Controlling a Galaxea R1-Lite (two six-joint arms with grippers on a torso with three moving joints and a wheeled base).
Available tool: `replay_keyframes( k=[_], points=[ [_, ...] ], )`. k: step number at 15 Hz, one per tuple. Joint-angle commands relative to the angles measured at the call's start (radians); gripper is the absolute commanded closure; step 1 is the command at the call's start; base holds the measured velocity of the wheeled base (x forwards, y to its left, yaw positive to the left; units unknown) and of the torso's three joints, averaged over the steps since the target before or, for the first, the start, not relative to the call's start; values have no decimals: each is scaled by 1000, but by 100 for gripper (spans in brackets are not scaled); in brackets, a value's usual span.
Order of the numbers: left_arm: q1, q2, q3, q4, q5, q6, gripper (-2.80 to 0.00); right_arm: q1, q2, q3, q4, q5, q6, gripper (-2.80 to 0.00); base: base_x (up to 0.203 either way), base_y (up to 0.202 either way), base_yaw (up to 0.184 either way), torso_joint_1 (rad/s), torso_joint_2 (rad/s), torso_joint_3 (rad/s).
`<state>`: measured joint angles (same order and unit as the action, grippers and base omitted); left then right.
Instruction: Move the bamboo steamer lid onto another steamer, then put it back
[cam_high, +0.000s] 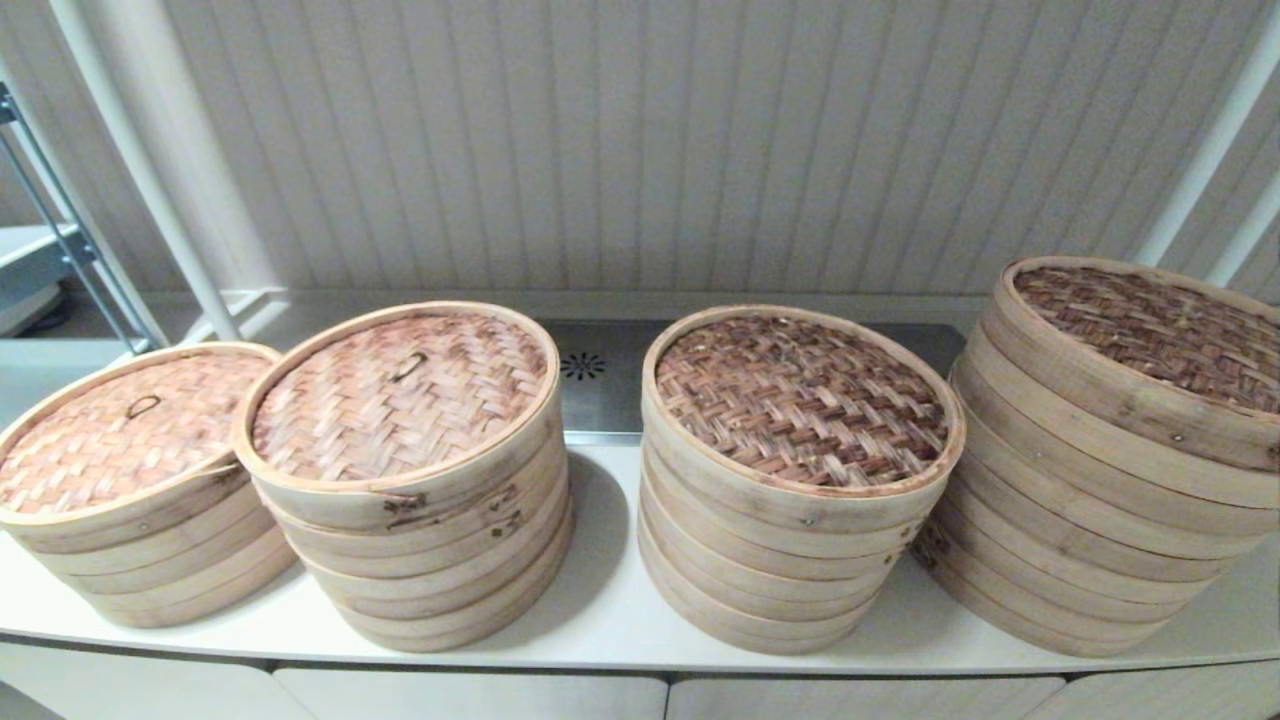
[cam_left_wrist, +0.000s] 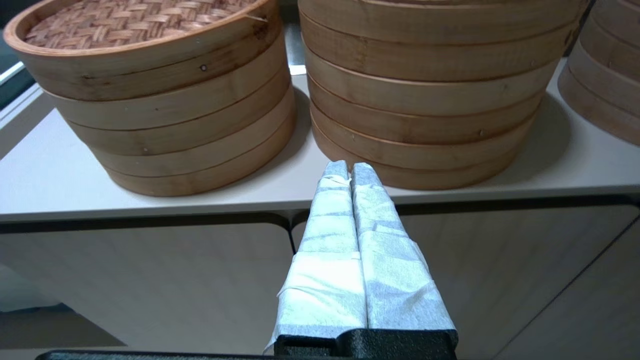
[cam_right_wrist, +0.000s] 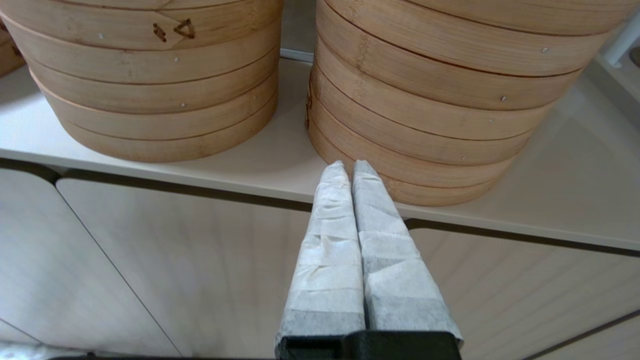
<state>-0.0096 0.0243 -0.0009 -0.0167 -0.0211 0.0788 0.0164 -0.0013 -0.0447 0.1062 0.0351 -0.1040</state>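
Four bamboo steamer stacks stand in a row on the white counter (cam_high: 600, 610). The far-left stack carries a pale woven lid (cam_high: 130, 425) with a small loop handle. The second stack's lid (cam_high: 400, 395) is like it. The third (cam_high: 800, 400) and the taller far-right stack (cam_high: 1150, 330) have darker woven tops with no handle showing. Neither gripper shows in the head view. My left gripper (cam_left_wrist: 349, 167) is shut and empty, below the counter's front edge, before the two left stacks. My right gripper (cam_right_wrist: 348, 167) is shut and empty, low before the far-right stack (cam_right_wrist: 440, 100).
A metal strip with a round vent (cam_high: 585, 380) runs behind the stacks against the ribbed wall. White posts (cam_high: 150, 170) rise at both back corners. A metal shelf frame (cam_high: 60, 250) stands at far left. Cabinet fronts (cam_left_wrist: 150, 280) hang under the counter edge.
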Motion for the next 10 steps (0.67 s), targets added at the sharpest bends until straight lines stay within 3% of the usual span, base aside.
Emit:
replay_keyframes(
  k=[1,2,10],
  points=[
    [0,-25,16,-5,3,-42,0,0,-3,-1,0,0,6,0,0,0,0,0,0,0],
    [0,-26,23,-35,8,-75,0,0,-3,-1,0,0,15,0,0,0,0,0,0,0],
    [0,-26,28,-49,9,-70,0,-1,-3,3,-3,-7,43,0,0,0,0,0,0,0]
  ],
)
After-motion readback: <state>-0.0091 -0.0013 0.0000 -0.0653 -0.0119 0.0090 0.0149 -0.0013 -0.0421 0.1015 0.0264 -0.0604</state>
